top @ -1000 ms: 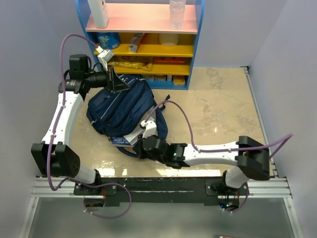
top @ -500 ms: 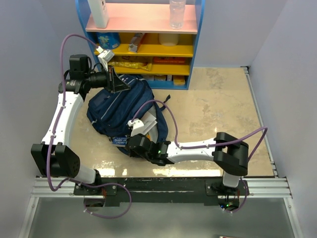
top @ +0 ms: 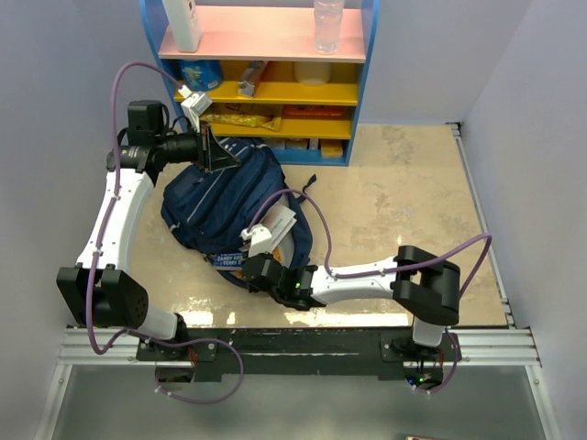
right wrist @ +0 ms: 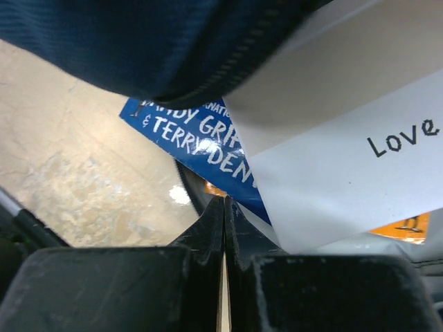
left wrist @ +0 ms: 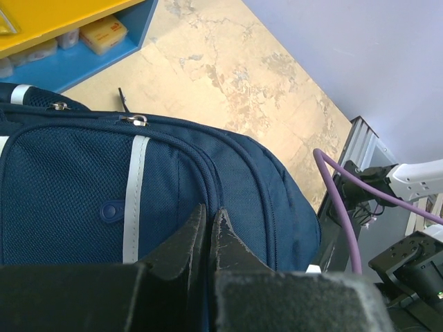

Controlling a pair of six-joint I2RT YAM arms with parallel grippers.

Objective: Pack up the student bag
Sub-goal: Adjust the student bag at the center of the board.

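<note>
The navy student bag lies on the tan table in front of the shelf, its open mouth facing the near edge. My left gripper is at the bag's far top edge, its jaws pinched on the bag's fabric beside a zipper seam. A blue book with white lettering and a white sheet reading "Love" stick out of the bag's mouth. My right gripper is shut with nothing in it, its tips at the book's lower edge.
A blue shelf unit with pink and yellow boards stands behind the bag, holding a white bottle, a clear bottle and snack packs. Purple cables loop over both arms. The metal rail runs along the near edge.
My right arm has lowered its gripper a little beside the book at the bag's mouth. The left arm and the bag's top have stayed still.
</note>
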